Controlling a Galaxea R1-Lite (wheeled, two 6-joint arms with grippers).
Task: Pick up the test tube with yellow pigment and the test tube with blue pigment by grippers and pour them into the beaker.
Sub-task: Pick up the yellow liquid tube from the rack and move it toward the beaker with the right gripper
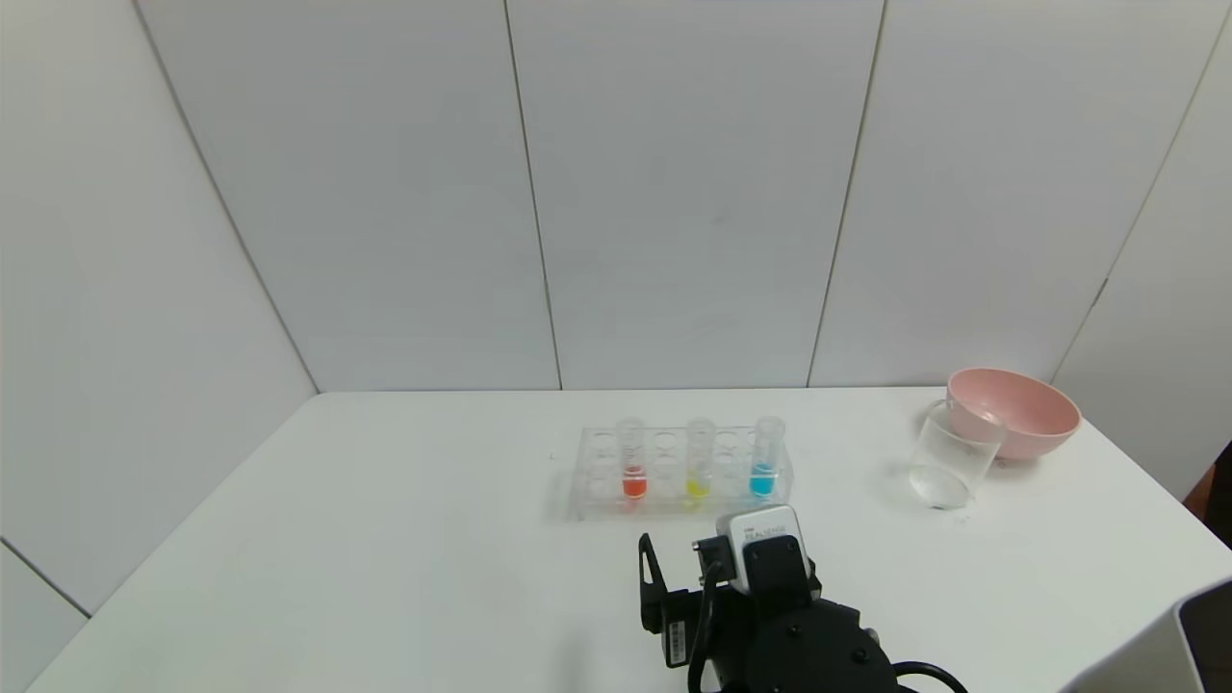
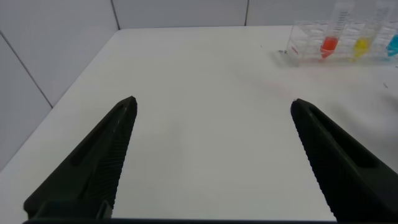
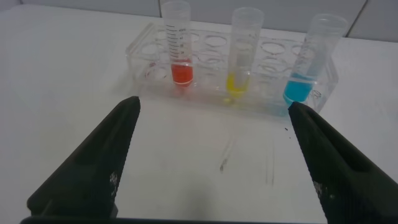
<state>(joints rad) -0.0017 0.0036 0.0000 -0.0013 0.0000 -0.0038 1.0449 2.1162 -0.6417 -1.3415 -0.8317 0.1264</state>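
The clear rack stands near the middle of the white desk and holds 3 tubes upright in its near row. The test tube with yellow pigment sits in the middle. The test tube with blue pigment is at the robot's right end of the rack. A tube with orange-red liquid stands on the other side and is not part of the job. The beaker stands well apart to the right, upright and touching a pink bowl; it appears empty, so neither pour has been made.

The right tool is spread wide and holds nothing. It hovers low over the desk just in front of the rack, with the yellow tube roughly on its centre line (the blue tube is off toward one finger). The left tool is also wide and empty. It sits farther from the rack, which shows only at the edge of its wrist view; the head view does not show this arm.

Handling, as a judgement:
1. The tubes look light, stiff and smooth-walled. They are likely slippery and may crack under a hard squeeze.
2. Grip each tube on the bare wall above the rack's top plate and below the rim.
3. Lift straight up so the tube clears its hole without dragging the light rack.
4. The liquid level is low, so a steep tip should be needed at the beaker. That vessel stands upright but may be easy to knock.
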